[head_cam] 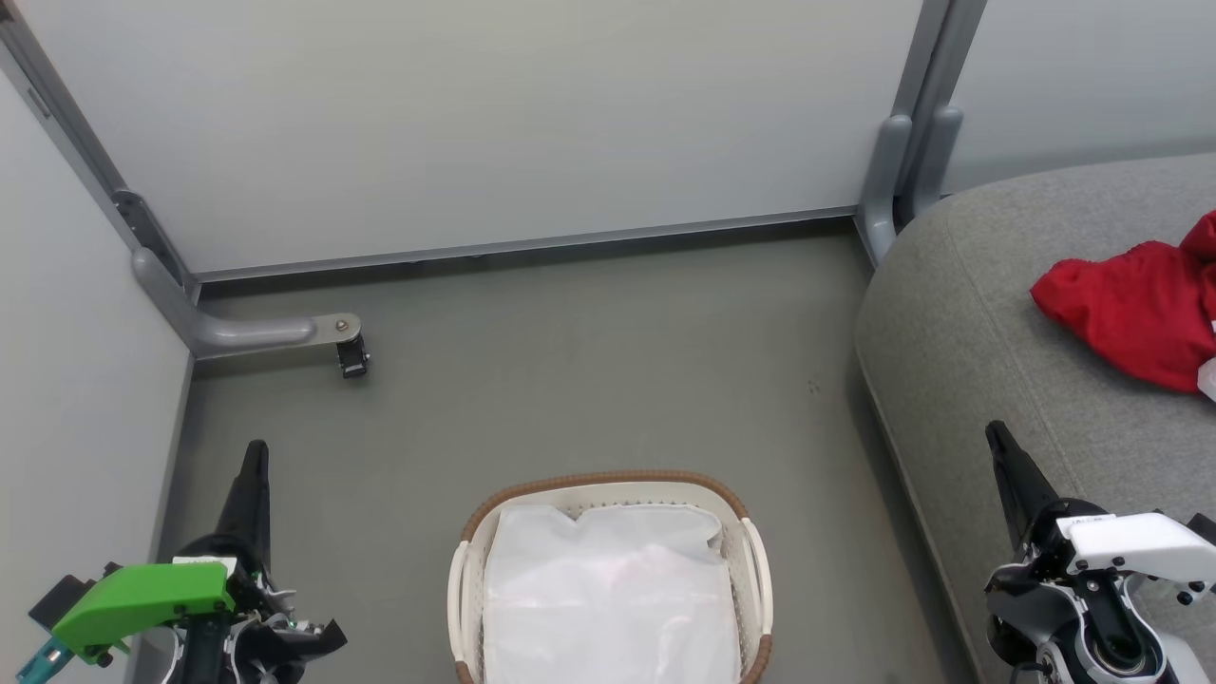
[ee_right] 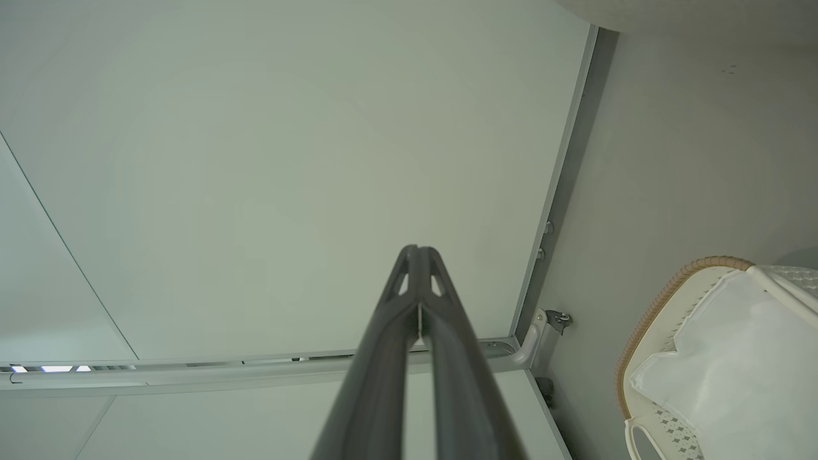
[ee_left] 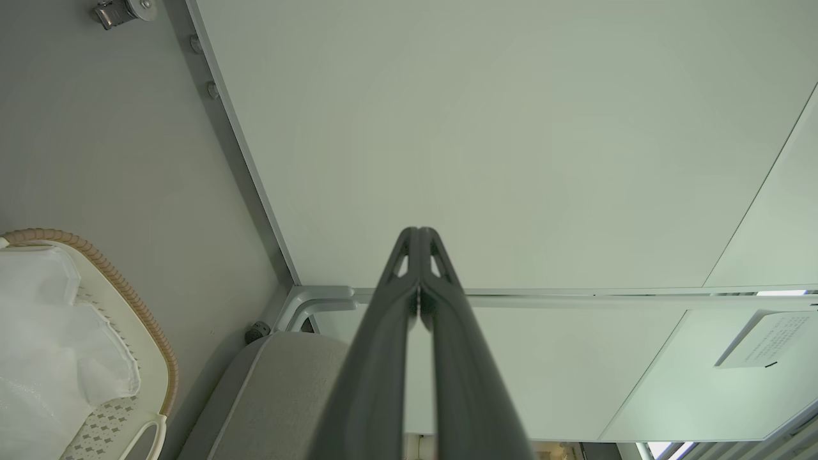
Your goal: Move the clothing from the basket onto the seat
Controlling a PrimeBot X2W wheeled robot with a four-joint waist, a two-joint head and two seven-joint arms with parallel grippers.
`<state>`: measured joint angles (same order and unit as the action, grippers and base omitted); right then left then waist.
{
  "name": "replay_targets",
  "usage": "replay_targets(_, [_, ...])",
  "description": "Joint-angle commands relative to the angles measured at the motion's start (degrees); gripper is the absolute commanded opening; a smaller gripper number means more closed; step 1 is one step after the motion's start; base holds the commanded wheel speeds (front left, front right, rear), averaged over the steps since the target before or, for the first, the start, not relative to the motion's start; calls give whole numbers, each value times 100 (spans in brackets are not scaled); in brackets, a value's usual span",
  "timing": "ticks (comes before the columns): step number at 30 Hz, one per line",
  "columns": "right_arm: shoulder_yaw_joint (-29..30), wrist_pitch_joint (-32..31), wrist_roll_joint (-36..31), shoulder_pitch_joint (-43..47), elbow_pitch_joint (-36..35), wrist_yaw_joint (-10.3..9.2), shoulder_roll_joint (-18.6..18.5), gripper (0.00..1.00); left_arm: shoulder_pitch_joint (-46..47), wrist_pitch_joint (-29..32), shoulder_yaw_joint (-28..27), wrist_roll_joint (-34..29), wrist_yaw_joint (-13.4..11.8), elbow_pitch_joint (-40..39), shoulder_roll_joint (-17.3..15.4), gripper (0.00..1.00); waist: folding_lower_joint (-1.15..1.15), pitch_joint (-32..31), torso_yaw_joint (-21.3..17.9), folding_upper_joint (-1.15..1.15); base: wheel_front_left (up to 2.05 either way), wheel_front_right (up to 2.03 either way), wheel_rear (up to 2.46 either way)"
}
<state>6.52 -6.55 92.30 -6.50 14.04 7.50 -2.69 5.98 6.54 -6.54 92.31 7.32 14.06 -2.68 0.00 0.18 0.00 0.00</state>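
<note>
**At right edge of head view: red clothing on seat, both grippers closed**

Right side of the head view, upper-middle: the clothing (head_cam: 1135,309), a bunched bright red heap, lies on the seat (head_cam: 959,313) and is cut off by the frame's right edge. A bit of white shows at its lower right; can't tell what it is. Seat is light grey, with its rounded corner next to the partition post (head_cam: 888,180).

Bottom centre: the basket (head_cam: 608,480), oval, cream with a brown rim, stands on the grey floor (head_cam: 589,361), apart from the seat. White liner (head_cam: 608,589) covers its inside.

Lower left: left gripper (head_cam: 255,454), green housing behind it. Its dark fingers are pressed together to one point, aimed up the frame, over floor left of the basket.

Lower right: right gripper (head_cam: 996,435), white housing. Fingers are pressed together too, the tip overlaps the seat in the frame, below the clothing and apart from it.

Left wrist view: fingers (ee_left: 377,358) meet at the tips and point at a pale wall panel (ee_left: 511,128). Basket rim is at lower left, seat corner at the bottom beside the fingers.

Right wrist view: fingers (ee_right: 377,370) are closed tip to tip against a pale panel. Basket and liner are at lower right.

Upper left of the head view: small black caster (head_cam: 353,359) on a grey bracket foot, on the floor.
</note>
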Motion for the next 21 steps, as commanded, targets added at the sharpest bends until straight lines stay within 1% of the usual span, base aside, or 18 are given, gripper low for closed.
replay_targets(1, [10,-18,22,59,-20,-2,-36,0,54,19,-11,20,40,-11,-38,0,0,0,0,0,0,0,0])
replay_targets(21, [10,-18,22,59,-20,-2,-36,0,54,18,-10,20,40,-11,-38,0,0,0,0,0,0,0,0])
